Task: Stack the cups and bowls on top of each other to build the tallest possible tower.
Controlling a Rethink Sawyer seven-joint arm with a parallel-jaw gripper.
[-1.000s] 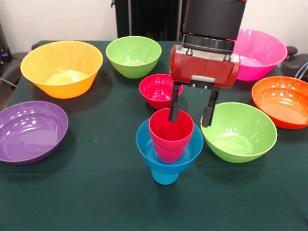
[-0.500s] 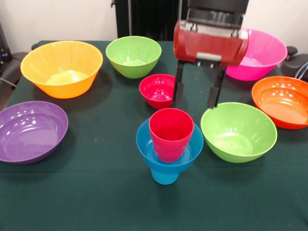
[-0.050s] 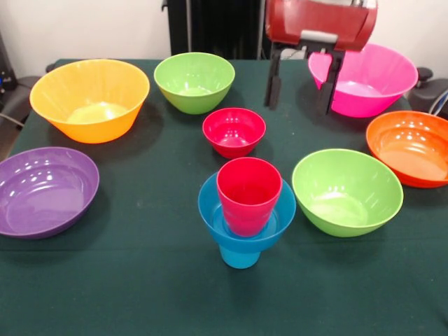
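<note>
1. The hand (image 3: pixel 302 91) hangs high over the far part of the bench (image 3: pixel 140 280), its two dark fingers (image 3: pixel 273 87) spread wide and holding nothing; it is well apart from the tower (image 3: pixel 245 210).
2. The tower stands near the middle of the bench: a sky-blue cup (image 3: pixel 239 256) at the bottom, a small blue bowl (image 3: pixel 210 210) seated in its mouth, and a red cup (image 3: pixel 248 196) upright inside that bowl.
3. Loose bowls ring the tower: a small red bowl (image 3: pixel 234 131) just behind it, a lime green bowl (image 3: pixel 347 191) beside it, a second green bowl (image 3: pixel 194 81) farther back, a yellow-orange bowl (image 3: pixel 89 98), a purple bowl (image 3: pixel 43 190), a pink bowl (image 3: pixel 367 78) and an orange bowl (image 3: pixel 409 145).
4. Risk, as judged: the tower rests on one narrow cup base, so a sideways nudge from a finger or a bowl set down off-centre would probably tip it.
5. Risk, as judged: the large glossy bowls offer thin sloping rims; a pinch there may slip, or the bowl may swing and strike a neighbour.
6. Risk, as judged: a wide bowl placed on the red cup's small mouth would likely rock.
7. No brand, label or writing can be read on any item.
</note>
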